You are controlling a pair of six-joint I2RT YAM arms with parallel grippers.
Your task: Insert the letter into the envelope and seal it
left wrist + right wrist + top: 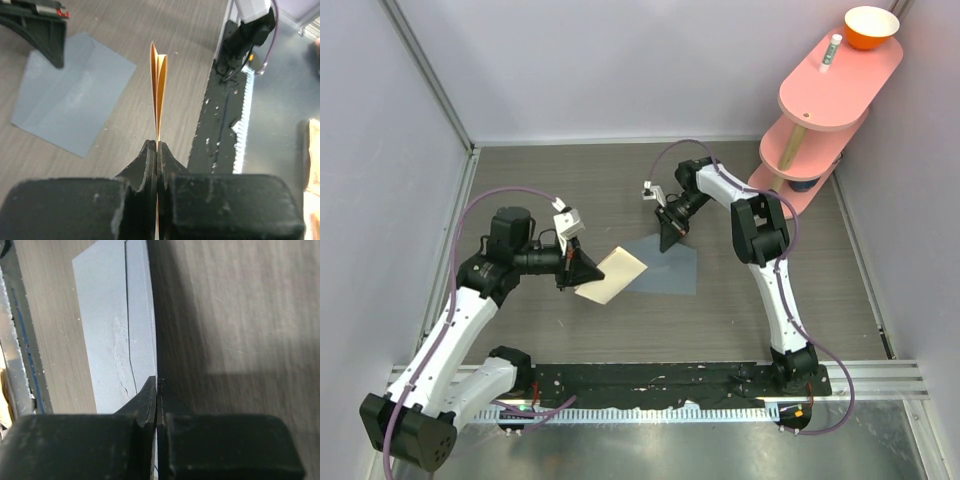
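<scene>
Left wrist shows left pincer [157, 150] pinching letter [159, 85] edge-on; right wrist, right pincer [159, 387] pinching envelope [105, 315] edge.

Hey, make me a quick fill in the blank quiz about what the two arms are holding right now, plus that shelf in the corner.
1. The left gripper holds the folded letter, whose colour is ___.
2. The right gripper is ___ on an edge of the envelope.
3. The bowl atop the pink shelf is ___.
Missing words: tan; shut; orange.
</scene>
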